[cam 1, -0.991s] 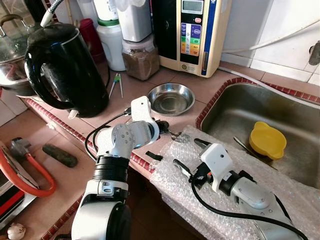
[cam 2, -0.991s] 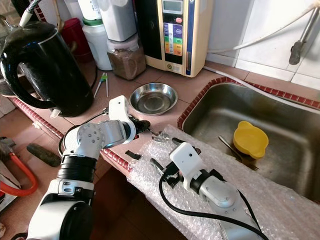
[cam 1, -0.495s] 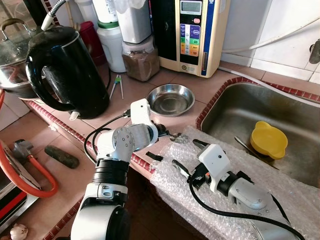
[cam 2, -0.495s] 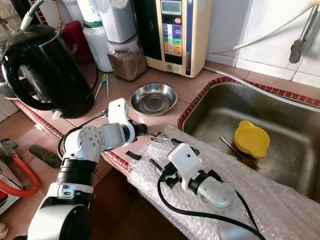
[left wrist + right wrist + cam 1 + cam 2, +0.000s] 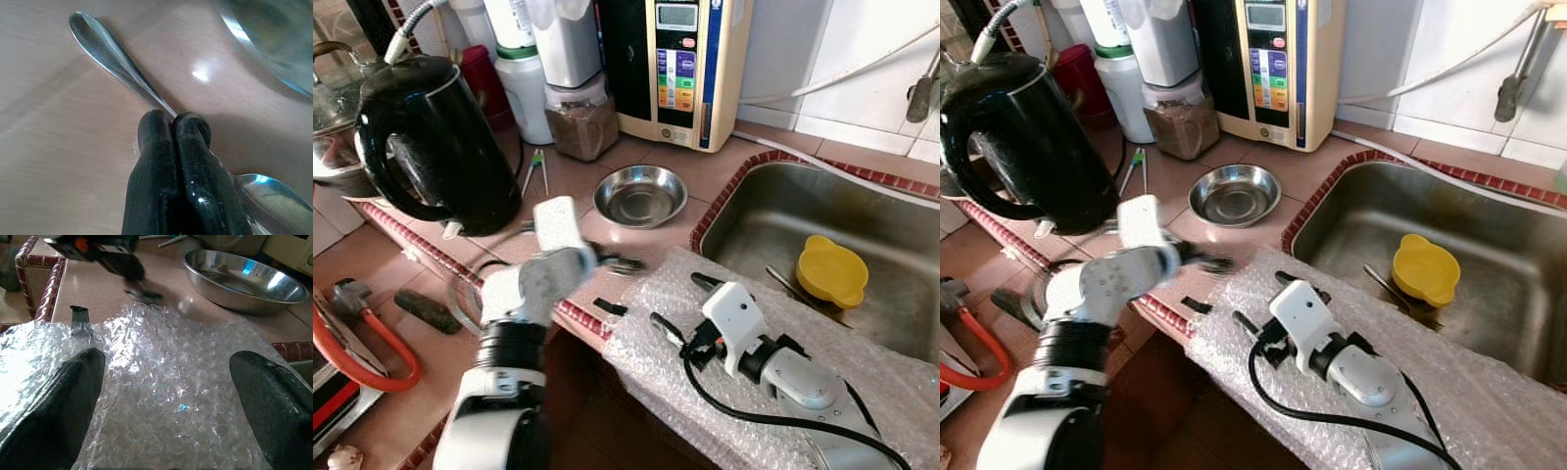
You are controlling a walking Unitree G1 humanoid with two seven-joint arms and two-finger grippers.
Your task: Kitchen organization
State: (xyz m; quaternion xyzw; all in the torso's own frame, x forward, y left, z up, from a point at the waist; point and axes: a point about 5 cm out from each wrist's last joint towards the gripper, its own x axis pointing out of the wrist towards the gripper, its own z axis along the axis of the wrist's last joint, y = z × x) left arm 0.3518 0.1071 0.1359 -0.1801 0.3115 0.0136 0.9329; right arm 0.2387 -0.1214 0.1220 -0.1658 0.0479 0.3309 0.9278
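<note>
The left pincer is pressed together on the neck of a metal spoon, pinching it where the thin handle meets the bowl. The handle runs out ahead and to the left of the fingertips and the bowl end sticks out to the right of the fingers, so the spoon's long axis lies slantwise across the pincer's own reach. In the left wrist view it is low over the tan desk, though whether it touches the surface cannot be told.

In the head views the left arm is blurred, its pincer near the corner of the bubble wrap, just short of the steel bowl. The bowl lies ahead of the pincer and slightly towards the sink, close by, with bare desk between. The left arm is plainly the nearer one to the bowl, and it already has the spoon.

The right pincer is spread wide, holding nothing, hovering low over the bubble wrap with the bowl further beyond it. A likely reading is that the spoon is to be laid on the bare desk beside the bowl.
</note>
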